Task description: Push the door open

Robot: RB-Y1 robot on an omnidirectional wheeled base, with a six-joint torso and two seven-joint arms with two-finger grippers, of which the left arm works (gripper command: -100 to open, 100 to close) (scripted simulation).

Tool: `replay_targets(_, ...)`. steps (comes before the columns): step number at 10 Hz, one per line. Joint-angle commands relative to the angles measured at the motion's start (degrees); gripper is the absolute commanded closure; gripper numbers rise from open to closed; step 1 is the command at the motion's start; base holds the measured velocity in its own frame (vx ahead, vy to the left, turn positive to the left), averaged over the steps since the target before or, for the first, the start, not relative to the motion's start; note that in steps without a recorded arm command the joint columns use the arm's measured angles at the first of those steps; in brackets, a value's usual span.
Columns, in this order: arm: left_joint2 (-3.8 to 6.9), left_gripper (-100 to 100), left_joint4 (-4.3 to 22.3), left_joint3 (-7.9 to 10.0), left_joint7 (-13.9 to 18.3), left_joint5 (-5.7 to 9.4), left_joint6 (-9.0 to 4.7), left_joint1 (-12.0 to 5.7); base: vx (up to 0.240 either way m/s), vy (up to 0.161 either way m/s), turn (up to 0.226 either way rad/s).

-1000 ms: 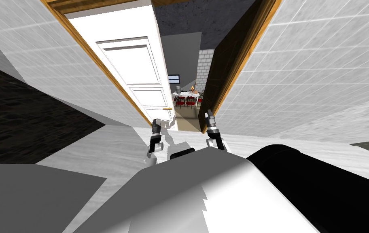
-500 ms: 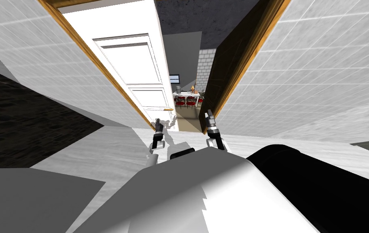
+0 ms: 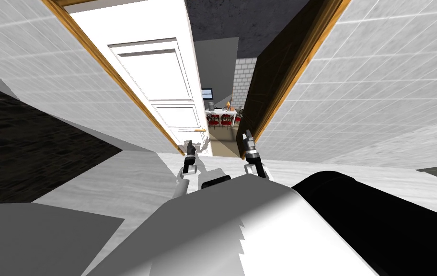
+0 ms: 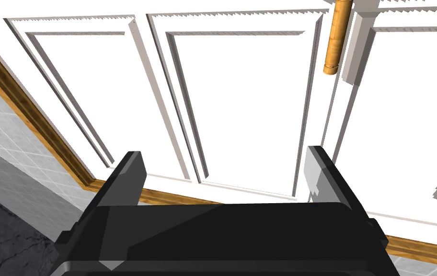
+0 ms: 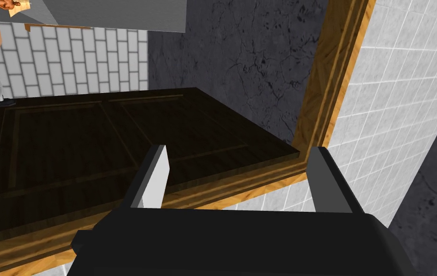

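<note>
Door (image 3: 165, 91): white, panelled, ajar at the left of the doorway; top cut off.
Handle (image 4: 333, 43): tan bar, upper end cut off.
Left end effector (image 4: 224, 158): fingers spread, facing the lower door panel; contact unclear; nearer the door than a second ago.
Right end effector (image 5: 239, 151): fingers spread, unmoved, before the dark panelled leaf (image 5: 93, 143).

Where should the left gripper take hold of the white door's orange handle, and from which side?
Take the orange handle near its free rounded end, fingers straddling the slim bar. Come square to the white door: the bar's shadow suggests it stands off the face, and the open left gripper points at that face.
</note>
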Motion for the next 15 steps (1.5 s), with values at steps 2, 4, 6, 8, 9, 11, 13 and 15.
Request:
replay_targets(2, -0.11, -100, 3.16, -0.39, 0.23, -0.16, 0.38, -2.05, 0.091, 0.055, -0.017)
replay_targets(4, -0.36, -100, 7.03, -0.82, 0.47, -0.36, 0.58, -4.66, 0.061, 0.048, -0.016)
replay_targets(6, -0.51, -100, 9.09, -1.03, 0.6, -0.45, 0.69, -5.93, 0.06, 0.046, -0.008)
replay_targets(8, -0.84, -100, 12.9, -1.44, 0.83, -0.64, 0.88, -8.42, 0.08, 0.06, -0.024)
replay_targets(9, -1.03, -100, 14.67, -1.63, 0.94, -0.72, 0.97, -9.58, 0.087, 0.06, -0.014)
replay_targets(11, -1.43, -100, 18.2, -2.01, 1.16, -0.9, 1.16, -11.89, 0.1, 0.062, -0.018)
replay_targets(13, -1.86, -100, 21.25, -2.35, 1.36, -1.05, 1.32, -13.91, 0.093, 0.058, -0.014)
replay_targets(15, -2.31, -100, 24.34, -2.67, 1.54, -1.2, 1.48, -15.9, 0.097, 0.065, -0.017)
